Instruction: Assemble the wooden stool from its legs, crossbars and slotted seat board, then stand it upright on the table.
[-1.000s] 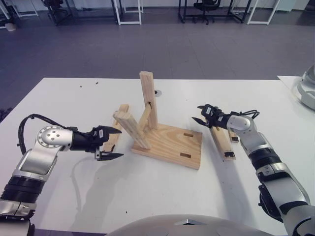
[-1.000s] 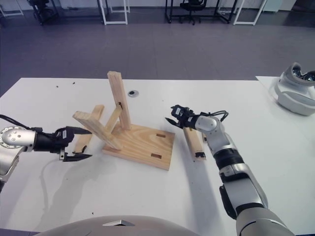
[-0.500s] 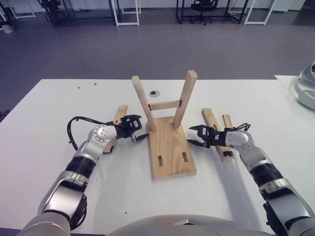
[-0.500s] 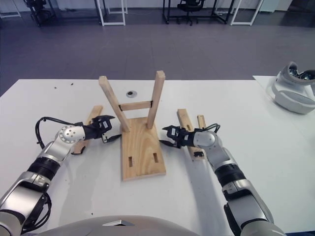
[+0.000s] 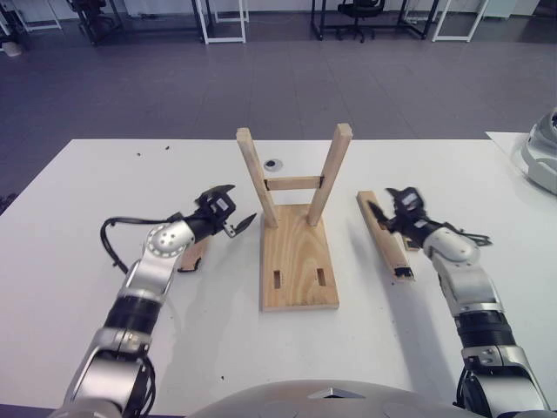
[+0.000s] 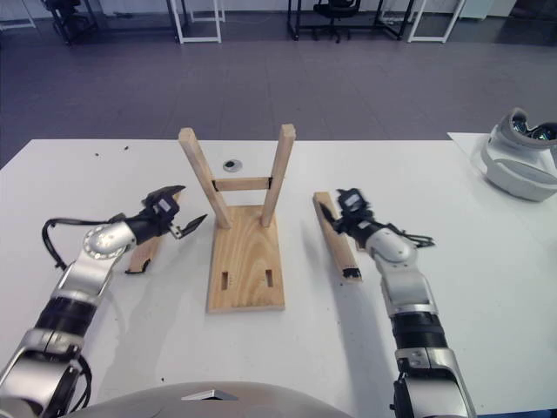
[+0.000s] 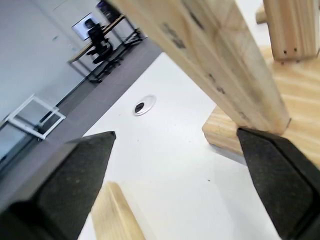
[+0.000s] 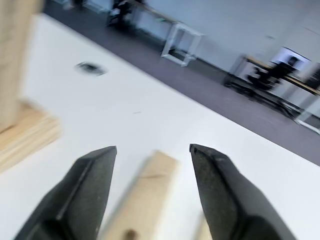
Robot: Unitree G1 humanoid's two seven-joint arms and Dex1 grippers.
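Seat (image 5: pixel 298 270) lies slots-up on the bench (image 5: pixel 122 178) for easy fitting. Left pincer (image 5: pixel 235 207) wide, empty; right pincer (image 8: pixel 151 148) half open over the spare leg (image 5: pixel 384 237), probably to grab it.

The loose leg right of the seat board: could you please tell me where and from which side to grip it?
Probably mid-length, from above, with the fingers across its narrow width. The loose leg lies flat on the table, so a top-down approach reaches both long sides; the open right gripper hovers over its far end.

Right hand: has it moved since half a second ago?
Yes. The right hand drew away from the seat board and is now above the loose leg.
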